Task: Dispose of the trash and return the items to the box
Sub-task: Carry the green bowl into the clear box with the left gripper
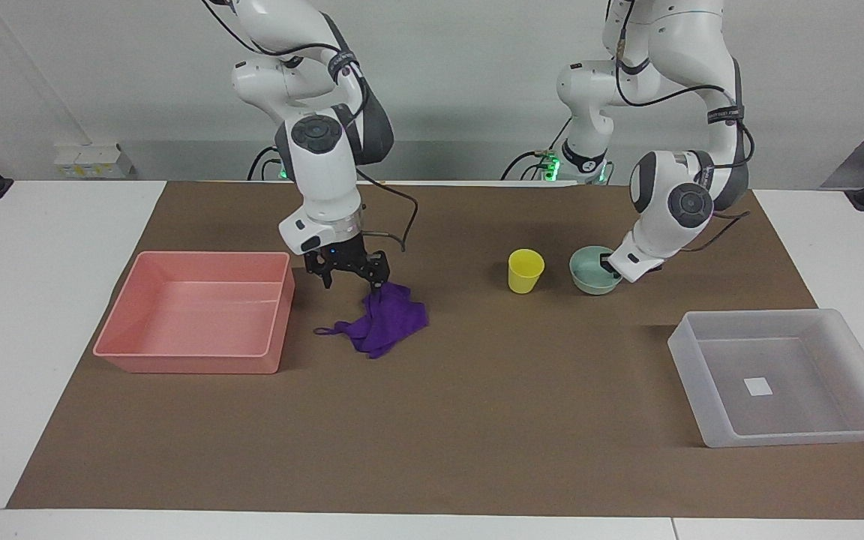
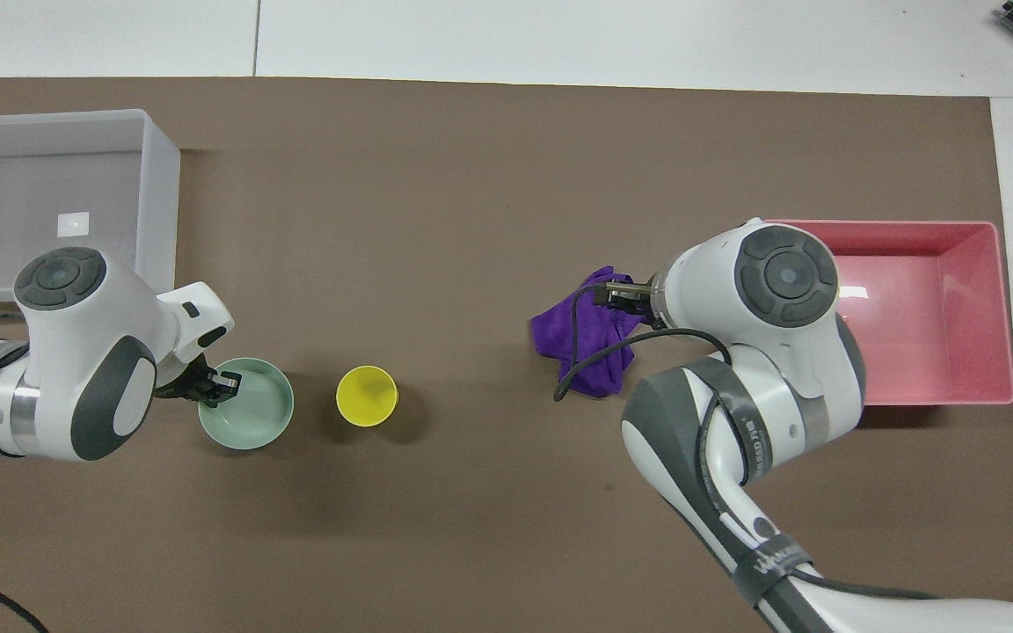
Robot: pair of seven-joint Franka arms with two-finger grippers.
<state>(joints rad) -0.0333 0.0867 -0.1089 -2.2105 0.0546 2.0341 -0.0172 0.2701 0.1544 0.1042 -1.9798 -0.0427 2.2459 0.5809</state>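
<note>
The right gripper (image 1: 349, 277) hung spread just over the cloth (image 1: 387, 321), while the left gripper (image 1: 607, 264) pinched the rim of the bowl (image 1: 592, 274) beside the cup (image 1: 525, 271).

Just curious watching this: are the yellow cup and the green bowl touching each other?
Apart. The overhead view shows a strip of bare brown mat between the yellow cup and the green bowl; the facing view shows the same gap.
</note>
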